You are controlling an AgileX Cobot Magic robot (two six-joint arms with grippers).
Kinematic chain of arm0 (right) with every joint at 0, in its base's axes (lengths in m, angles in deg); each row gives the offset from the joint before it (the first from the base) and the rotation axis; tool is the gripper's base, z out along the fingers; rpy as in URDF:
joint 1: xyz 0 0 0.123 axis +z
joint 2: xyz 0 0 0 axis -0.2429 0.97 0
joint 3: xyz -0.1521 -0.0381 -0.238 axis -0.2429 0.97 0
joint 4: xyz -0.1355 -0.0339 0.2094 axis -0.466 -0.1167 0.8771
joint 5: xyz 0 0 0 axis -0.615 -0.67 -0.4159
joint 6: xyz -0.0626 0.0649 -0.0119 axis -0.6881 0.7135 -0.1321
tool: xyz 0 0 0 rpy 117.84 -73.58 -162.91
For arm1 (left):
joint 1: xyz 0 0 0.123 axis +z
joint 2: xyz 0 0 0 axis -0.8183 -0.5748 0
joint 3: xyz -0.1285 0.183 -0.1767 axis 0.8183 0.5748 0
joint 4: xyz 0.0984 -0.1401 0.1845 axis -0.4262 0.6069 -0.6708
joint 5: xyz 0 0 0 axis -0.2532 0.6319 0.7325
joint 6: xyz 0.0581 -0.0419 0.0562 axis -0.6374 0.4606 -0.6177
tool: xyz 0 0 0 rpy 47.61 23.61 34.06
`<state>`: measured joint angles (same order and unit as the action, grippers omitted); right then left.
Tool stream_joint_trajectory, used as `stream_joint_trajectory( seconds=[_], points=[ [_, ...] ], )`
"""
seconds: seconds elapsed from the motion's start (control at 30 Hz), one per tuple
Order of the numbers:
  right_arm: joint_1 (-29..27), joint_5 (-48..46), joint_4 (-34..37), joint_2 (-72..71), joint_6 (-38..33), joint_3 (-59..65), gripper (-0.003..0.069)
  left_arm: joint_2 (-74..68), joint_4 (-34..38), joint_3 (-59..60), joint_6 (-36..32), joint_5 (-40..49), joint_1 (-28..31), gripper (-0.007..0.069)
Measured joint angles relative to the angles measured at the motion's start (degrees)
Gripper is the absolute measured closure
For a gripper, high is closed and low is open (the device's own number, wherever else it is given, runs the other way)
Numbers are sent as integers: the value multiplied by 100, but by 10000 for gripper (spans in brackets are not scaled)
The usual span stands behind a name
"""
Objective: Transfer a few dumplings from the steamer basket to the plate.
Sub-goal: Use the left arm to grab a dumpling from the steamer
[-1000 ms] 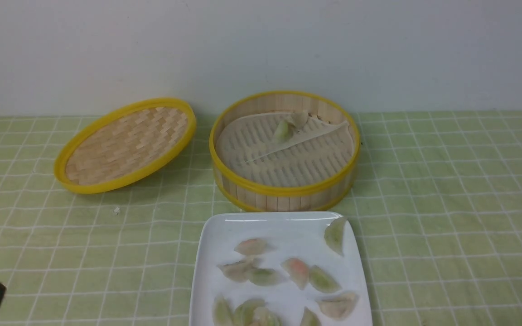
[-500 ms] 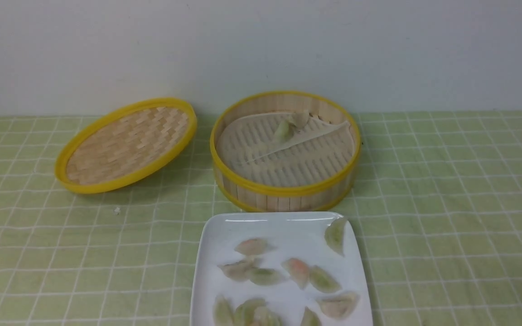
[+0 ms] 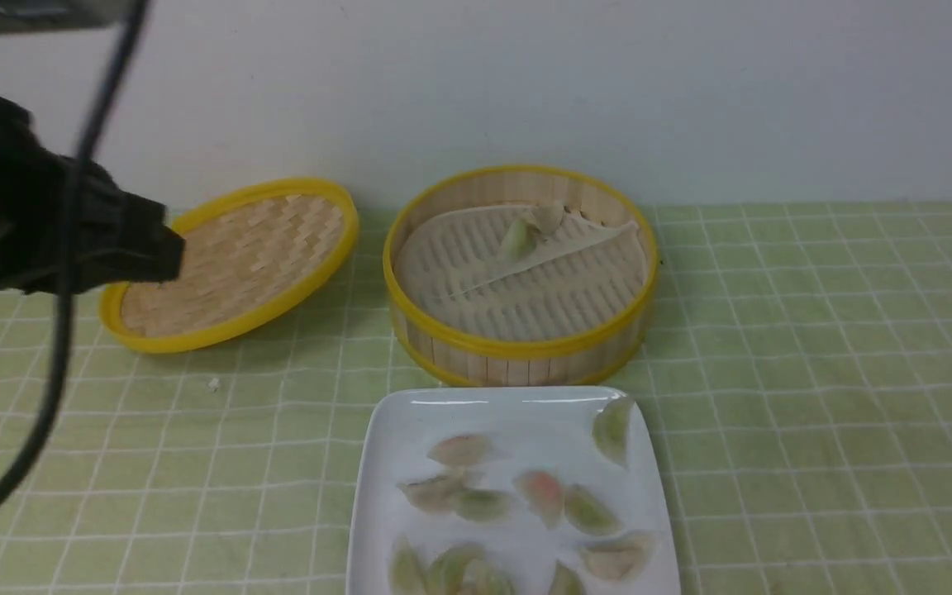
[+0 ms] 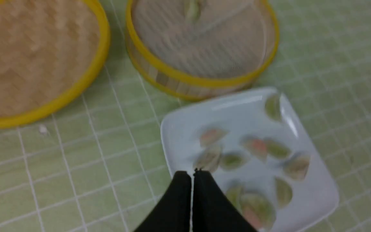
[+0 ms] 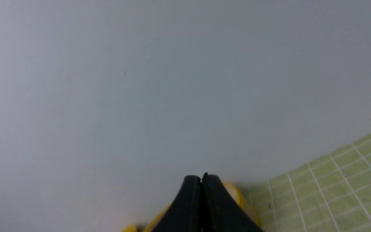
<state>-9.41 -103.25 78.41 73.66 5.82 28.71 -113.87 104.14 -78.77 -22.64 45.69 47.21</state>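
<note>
The steamer basket (image 3: 517, 347) stands mid-table with two pale dumplings (image 3: 517, 235) on its folded liner near the far wall. In front of it the white plate (image 3: 397, 430) holds several dumplings (image 3: 542, 494). My left gripper (image 3: 168, 248) hangs blurred and high at the left, in front of the lid, apart from basket and plate. From the left wrist, the left gripper (image 4: 192, 174) is shut and empty, high to the left of the plate (image 4: 317, 193). My right gripper (image 5: 201, 177) is shut and empty, facing the wall, with a yellow rim (image 5: 240, 196) behind it. It is absent from the front view.
The woven lid (image 3: 236, 260) with a yellow rim leans tilted left of the basket. A black cable (image 3: 54, 347) hangs down the left side. A small white crumb (image 3: 212, 383) lies on the green checked cloth (image 3: 815, 372). The wall stands just behind the basket.
The left arm, a dark corner at bottom left a second ago and gone half a second ago, now fills the upper left with its cable. Basket, plate and dumplings have not moved.
</note>
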Motion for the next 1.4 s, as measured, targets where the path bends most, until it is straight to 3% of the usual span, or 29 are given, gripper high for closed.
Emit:
stream_joint_trajectory(
  seconds=[0.03, 0.2, 0.3, 0.4, 0.6, 0.8, 1.03, 1.23, 1.37, 1.4],
  points=[
    [109, -1005, -203, 691, -228, -842, 673, -532, -63, -121, -110, 14, -202, 631],
    [171, -3453, -636, 2692, -1226, -2834, 673, -1736, -434, -803, -288, -151, -919, 631],
    [171, -4175, -787, 3345, -1571, -3451, 673, -2478, -471, -1447, -293, -94, -1115, 631],
    [171, -4727, -844, 3898, -1717, -3955, 673, -3658, -497, -2855, -333, 357, -1287, 631],
    [171, -4882, -844, 4016, -1760, -4064, 673, -5858, -660, -5690, -346, 937, -1463, 631],
    [171, -5176, -863, 4016, -1760, -4064, 673, -7481, -1622, -8049, 192, 997, -1797, 631],
    [171, -5215, -863, 4016, -1771, -4064, 673, -8189, -1879, -8790, 264, 1080, -1892, 629],
    [171, -5220, -863, 4016, -1772, -4064, 673, -8428, -1900, -8807, 264, 978, -1810, 571],
    [171, -5220, -863, 4016, -1772, -4064, 673, -8540, -1880, -8818, 78, 770, -1743, 463],
    [171, -5226, -863, 4016, -1772, -4064, 673, -8576, -1875, -8817, -146, 756, -1721, 397]
  ],
)
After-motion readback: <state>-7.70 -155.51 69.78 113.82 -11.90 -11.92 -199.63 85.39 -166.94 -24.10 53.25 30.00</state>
